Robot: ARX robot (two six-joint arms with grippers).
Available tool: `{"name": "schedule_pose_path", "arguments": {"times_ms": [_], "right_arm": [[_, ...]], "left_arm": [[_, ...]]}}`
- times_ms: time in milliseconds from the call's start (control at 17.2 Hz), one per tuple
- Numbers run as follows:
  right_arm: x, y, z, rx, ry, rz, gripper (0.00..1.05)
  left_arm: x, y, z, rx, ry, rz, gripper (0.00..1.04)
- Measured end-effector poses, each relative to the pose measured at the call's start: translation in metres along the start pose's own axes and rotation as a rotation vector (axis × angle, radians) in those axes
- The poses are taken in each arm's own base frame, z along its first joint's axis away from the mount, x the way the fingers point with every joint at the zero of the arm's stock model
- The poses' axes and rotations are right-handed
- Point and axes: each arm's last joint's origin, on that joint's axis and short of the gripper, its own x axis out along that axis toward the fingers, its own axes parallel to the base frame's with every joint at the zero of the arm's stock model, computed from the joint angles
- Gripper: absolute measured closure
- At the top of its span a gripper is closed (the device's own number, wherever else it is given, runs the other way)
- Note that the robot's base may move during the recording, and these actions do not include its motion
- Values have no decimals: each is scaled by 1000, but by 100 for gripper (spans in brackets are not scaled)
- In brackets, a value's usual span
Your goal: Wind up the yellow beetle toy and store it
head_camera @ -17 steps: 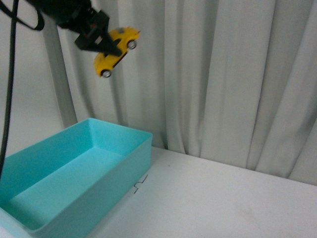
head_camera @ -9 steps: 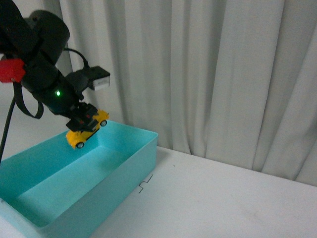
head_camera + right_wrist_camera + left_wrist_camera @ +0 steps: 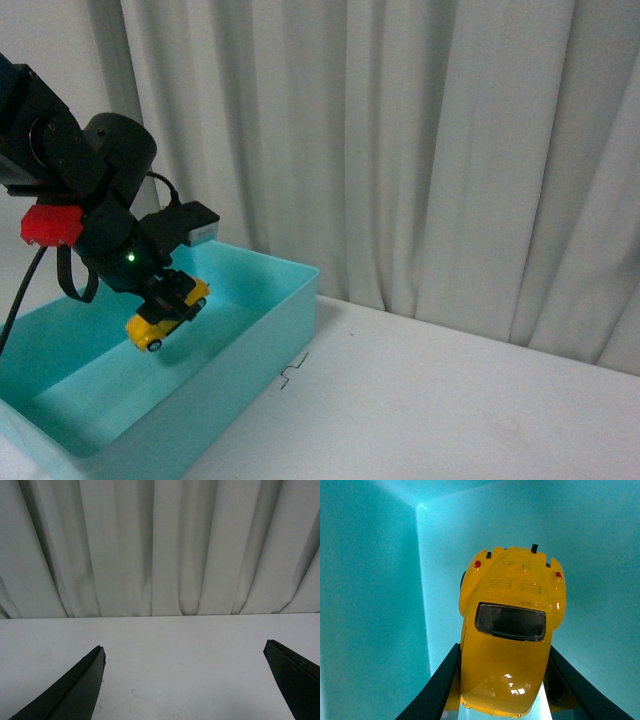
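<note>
Holding the yellow beetle toy (image 3: 165, 314) in the left hand (image 3: 172, 300), clamped across both flanks, nose end tilted lowest, inside the teal bin (image 3: 268, 335) at the tabletop's left edge and apparently clear of the bin floor. Probably light, rigid and hard-shelled. Glossy and rounded too, so likely to slip if pinched on the roof curve. Better taken low on the flatter sides, between the wheels, leaving them free to spin. Right hand (image 3: 185, 650) spread wide, gripping nothing, above the tabletop, facing the curtain (image 3: 165, 545) at its far edge.
</note>
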Motion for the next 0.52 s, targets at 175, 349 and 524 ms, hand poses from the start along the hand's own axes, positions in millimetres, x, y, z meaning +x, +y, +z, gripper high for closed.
{"name": "schedule_pose_path", "arguments": {"times_ms": [175,349,524], "right_arm": [[0,0,0,0,0,0,7],[0,0,0,0,0,0,7],[0,0,0,0,0,0,7]], "left_arm": [[2,-8,1,7,-2,-8,52],[-1,-13,-1,-1,2,-38,21],[-31,-3,1,-7,-25,-16,7]]}}
